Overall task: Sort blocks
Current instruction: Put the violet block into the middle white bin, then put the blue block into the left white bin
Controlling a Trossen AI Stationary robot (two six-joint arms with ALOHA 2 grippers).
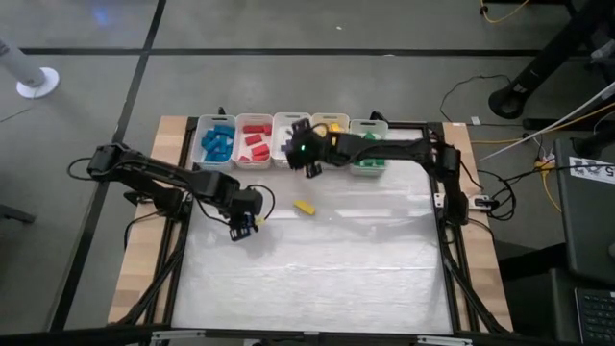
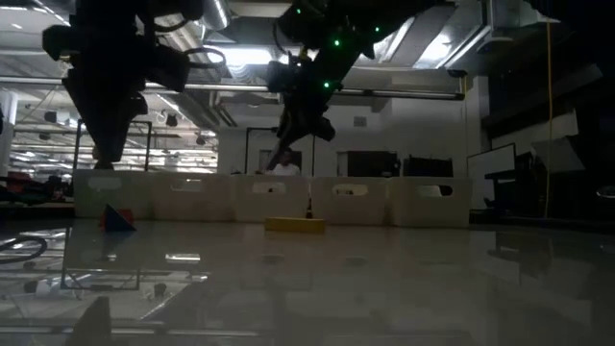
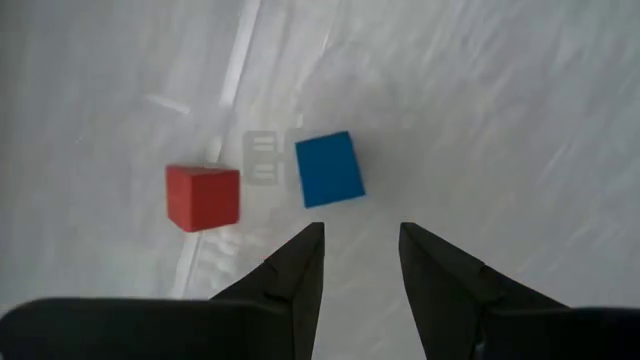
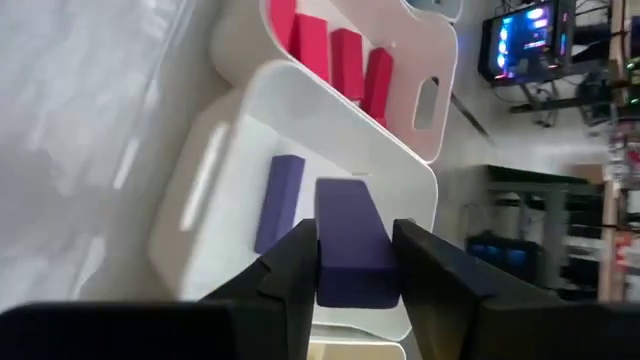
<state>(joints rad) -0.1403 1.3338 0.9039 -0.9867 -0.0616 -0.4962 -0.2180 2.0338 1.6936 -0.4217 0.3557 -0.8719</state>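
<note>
Small, light, rigid blocks; best pinched across flat opposite faces.

Right hand (image 4: 355, 262) clamped on purple block (image 4: 350, 240), over middle bin (image 4: 190, 200) at bench's far edge.

Left hand (image 3: 360, 255) apart, empty, above blue block (image 3: 329, 169) and red block (image 3: 203, 197) toward bench's left edge.

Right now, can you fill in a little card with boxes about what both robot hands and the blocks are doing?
right gripper: over the middle bin, shut on a purple block
in that bin: another purple block
left gripper: empty, fingers apart, well above the table
in front of left gripper: blue block and red block, side by side, not touching
still loose on table: yellow block
other bins: blue blocks, red blocks, green blocks
</note>
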